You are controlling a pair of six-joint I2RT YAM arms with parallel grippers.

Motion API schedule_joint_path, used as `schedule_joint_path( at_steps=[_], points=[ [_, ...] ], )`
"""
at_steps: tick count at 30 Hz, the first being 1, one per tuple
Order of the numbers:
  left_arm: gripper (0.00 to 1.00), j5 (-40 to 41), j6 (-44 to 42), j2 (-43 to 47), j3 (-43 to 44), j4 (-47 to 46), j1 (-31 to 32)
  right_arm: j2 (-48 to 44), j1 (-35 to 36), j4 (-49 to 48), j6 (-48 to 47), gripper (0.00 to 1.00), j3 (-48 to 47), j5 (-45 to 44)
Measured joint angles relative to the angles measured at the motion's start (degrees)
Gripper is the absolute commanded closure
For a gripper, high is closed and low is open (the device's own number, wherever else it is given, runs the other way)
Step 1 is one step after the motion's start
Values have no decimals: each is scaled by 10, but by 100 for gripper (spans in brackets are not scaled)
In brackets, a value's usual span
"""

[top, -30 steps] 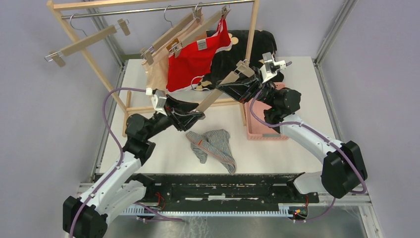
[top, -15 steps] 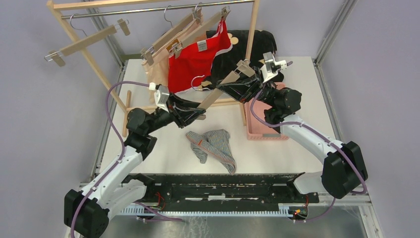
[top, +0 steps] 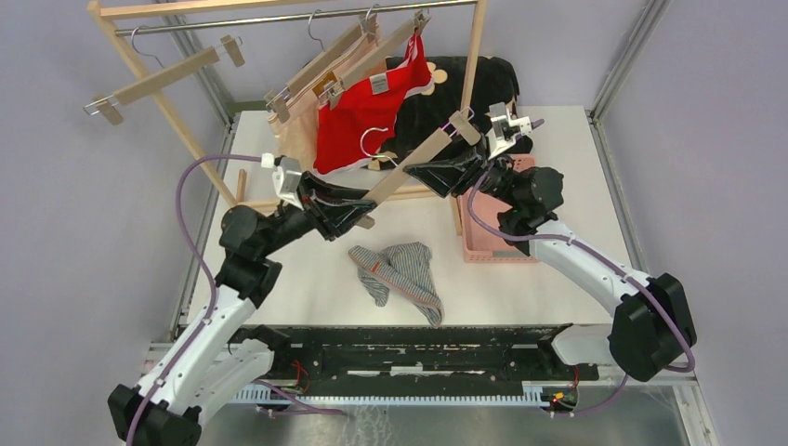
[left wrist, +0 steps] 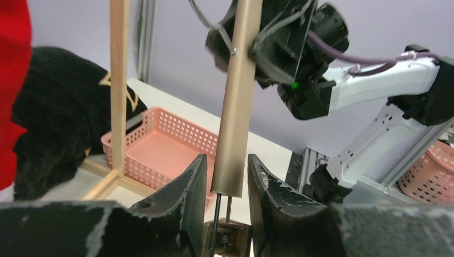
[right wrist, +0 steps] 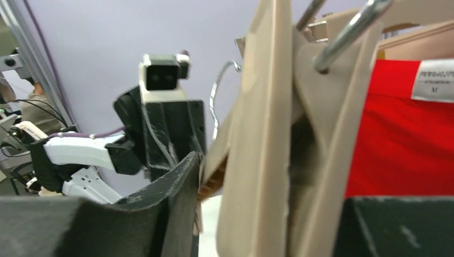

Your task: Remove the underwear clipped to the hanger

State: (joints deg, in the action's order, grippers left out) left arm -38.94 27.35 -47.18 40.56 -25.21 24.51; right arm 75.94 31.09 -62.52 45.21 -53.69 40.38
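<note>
A detached wooden hanger [top: 413,160] is held up between the two arms, above the tabletop [top: 567,177]. The left end effector [left wrist: 227,163] is closed narrowly on the hanger's lower end, with a finger against each side of the bar. The upper end is set between the fingers of the right end effector [right wrist: 267,182]; whether they press on it cannot be told. The striped underwear [top: 398,276] lies on the tabletop near the middle. The red underwear [top: 367,111] and the beige underwear [top: 295,139] hang from hangers on the far rail [top: 232,21].
</note>
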Motion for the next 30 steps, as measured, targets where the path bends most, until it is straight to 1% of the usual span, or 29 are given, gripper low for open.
schedule_joint_path(
  at_steps=[2,4,5,7,8,9,16,19,21,23,24,25,28,30],
  points=[
    [97,12,0,27,2,14,0,-6,0,22,-16,50,5,-5],
    [97,22,0,50,4,28,0,-10,1,34,-22,55,8,-8],
    [97,27,0,58,5,32,0,-12,3,37,-23,61,8,-10],
    [97,31,0,65,8,43,0,-16,7,37,-20,87,8,-10],
    [97,32,0,65,9,49,0,-17,10,34,-16,97,8,-10],
    [97,33,0,63,9,56,0,-18,12,33,-14,99,8,-8],
    [97,28,3,36,9,58,-1,-8,6,14,2,99,7,9],
    [81,24,6,27,9,53,-1,-8,4,12,6,99,7,11],
    [73,18,7,26,9,49,-1,-8,4,8,8,99,7,12],
    [62,11,11,26,9,42,-1,-8,4,2,13,99,7,13],
    [59,8,11,25,9,38,-1,-8,4,0,14,99,7,13],
    [50,0,12,23,9,33,-1,-8,4,-4,17,99,7,16],
    [43,-9,14,17,9,23,0,-8,4,-11,21,99,7,23],
    [40,-19,20,15,9,24,0,-8,4,-11,23,99,7,29]
  ],
)
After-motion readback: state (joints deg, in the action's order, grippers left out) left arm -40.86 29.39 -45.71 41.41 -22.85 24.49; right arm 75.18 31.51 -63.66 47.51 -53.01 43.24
